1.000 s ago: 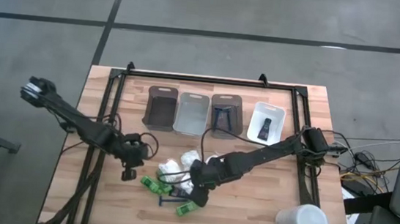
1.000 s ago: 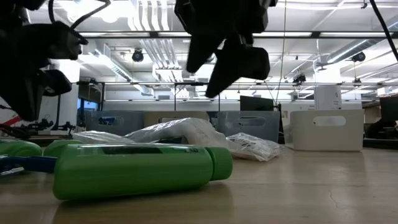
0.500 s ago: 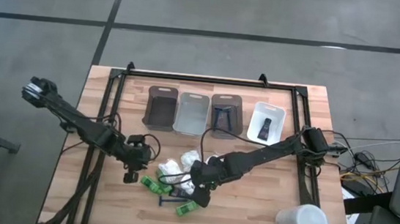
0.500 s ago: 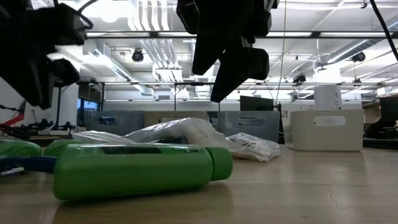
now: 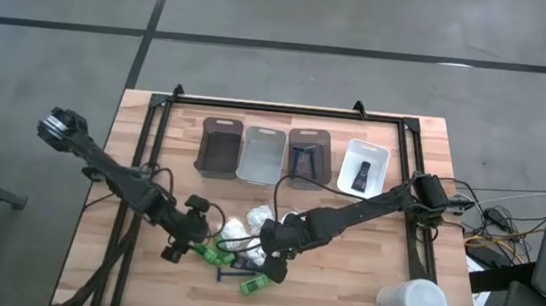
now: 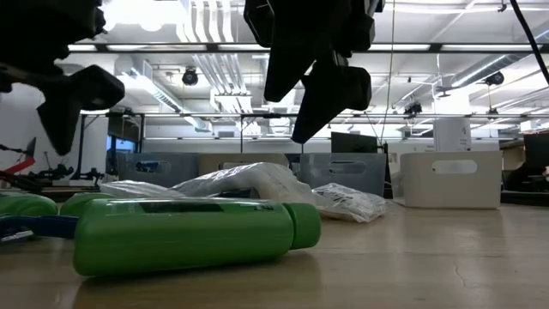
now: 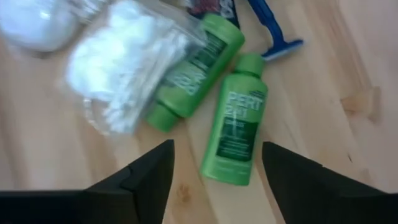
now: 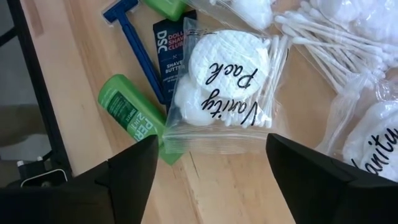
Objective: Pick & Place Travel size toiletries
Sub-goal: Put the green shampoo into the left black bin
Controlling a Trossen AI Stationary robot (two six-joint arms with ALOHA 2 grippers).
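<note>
The toiletries are lying in a loose heap on the wooden table (image 5: pixel 361 282), on the near side of the row of four bins (image 5: pixel 294 157). In that heap a clear "Vanity Pack" packet (image 8: pixel 227 93) of cotton pads and swabs is lying partly over a dark Dollar Shave Club tube (image 8: pixel 166 46), with a blue razor (image 8: pixel 134 37) just beside the tube and a green Pert bottle (image 8: pixel 130 118) touching the packet's corner. Two more green Pert bottles (image 7: pixel 214 93) are lying side by side at the heap's left edge, one tucked against a bag of cotton swabs (image 7: pixel 121 74). The right gripper (image 5: pixel 275 264) is hovering over the Vanity Pack packet, fingers spread, gripping nothing. The left gripper (image 5: pixel 180 248) is hanging just left of the heap above the paired bottles, fingers spread wide and empty too. A big white cup (image 5: pixel 411 303) is sitting well right of the heap.
</note>
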